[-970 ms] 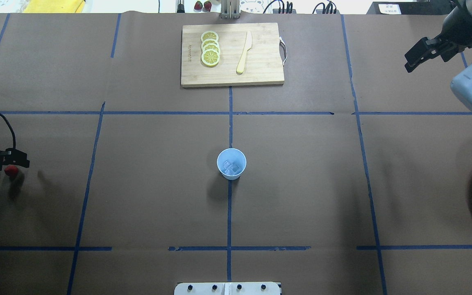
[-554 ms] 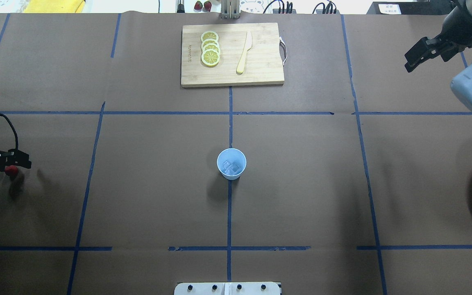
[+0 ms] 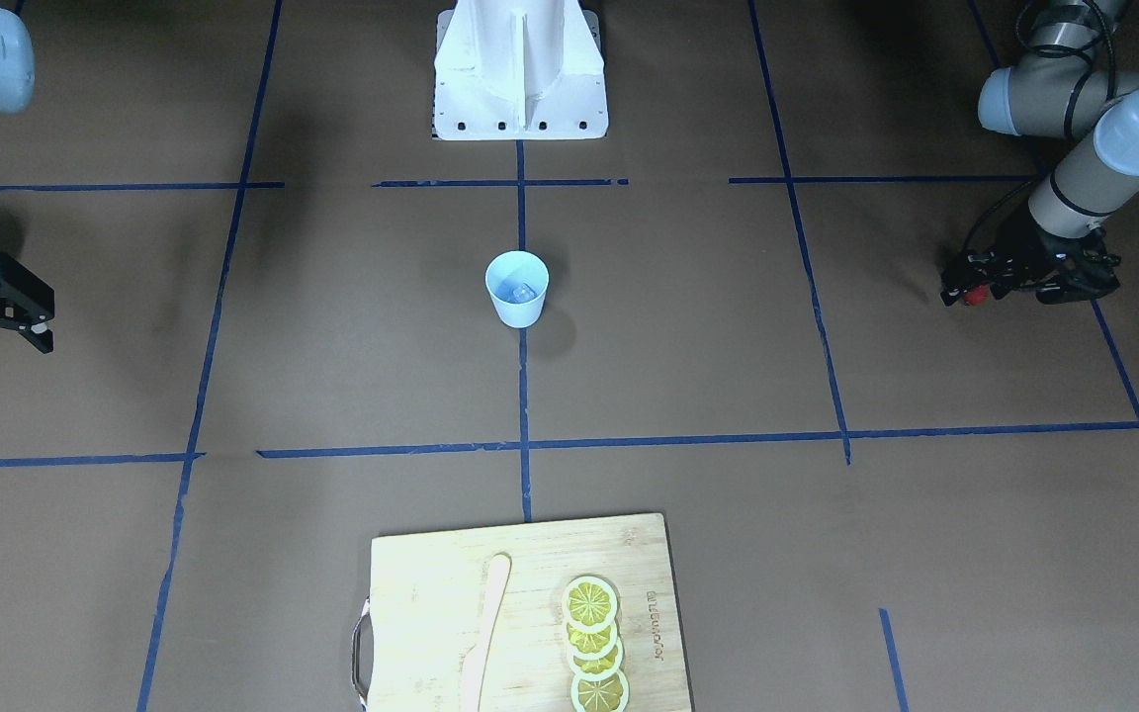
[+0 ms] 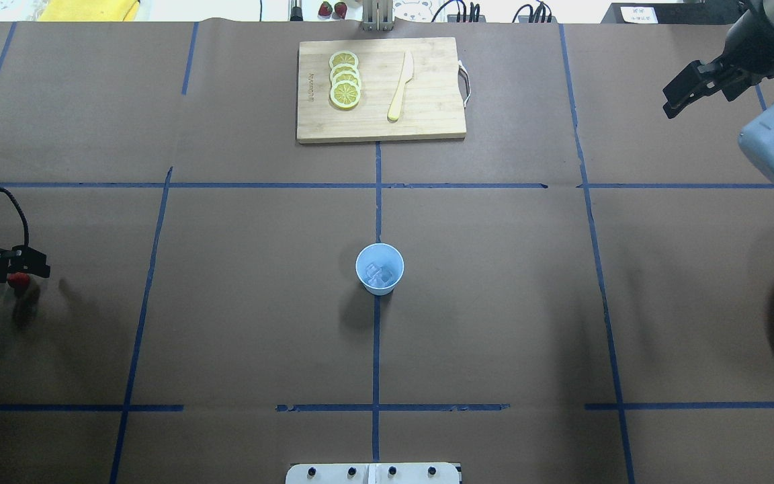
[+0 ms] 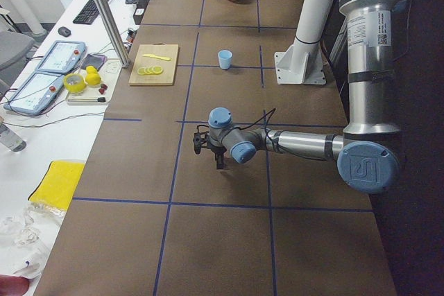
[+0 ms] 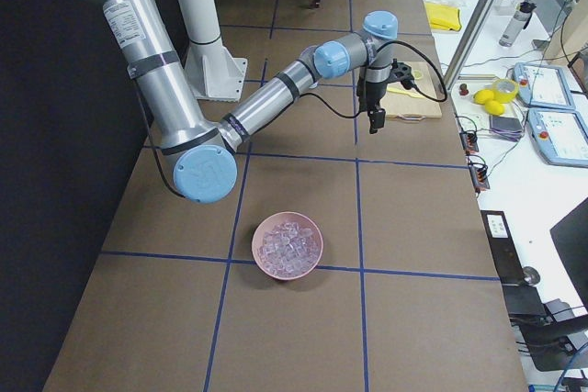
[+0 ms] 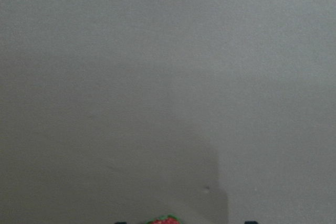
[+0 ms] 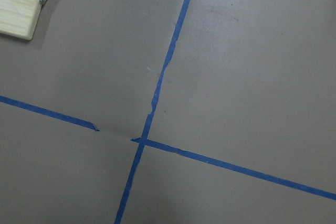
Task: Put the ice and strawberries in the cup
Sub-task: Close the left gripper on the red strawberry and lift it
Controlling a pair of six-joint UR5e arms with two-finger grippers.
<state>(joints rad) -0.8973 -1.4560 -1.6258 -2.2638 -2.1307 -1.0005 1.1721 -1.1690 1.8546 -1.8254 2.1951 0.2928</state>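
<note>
The small pale-blue tapered cup (image 4: 379,269) stands upright at the middle of the wide brown paper-covered bench (image 4: 259,323), well apart from both arms. The round pinkish bowl (image 6: 260,259), heaped with clear cubes, sits at the bench's edge on the robot's right. The right tool (image 3: 48,321) hangs released and empty above bare paper, far from the cup. The left tool (image 4: 24,274) is low at the left edge, right at the tiny red strawberry (image 4: 19,281). The wrist view cuts off the berry and fingertips at its bottom margin, so it cannot be told whether the tool has clenched on the berry. Clear, colourless ice cubes (image 4: 377,273) already lie in the cup, so the berry step looks to be in hand. The next move calls for a firm grip, a lift, and a carry over the cup's mouth.
</note>
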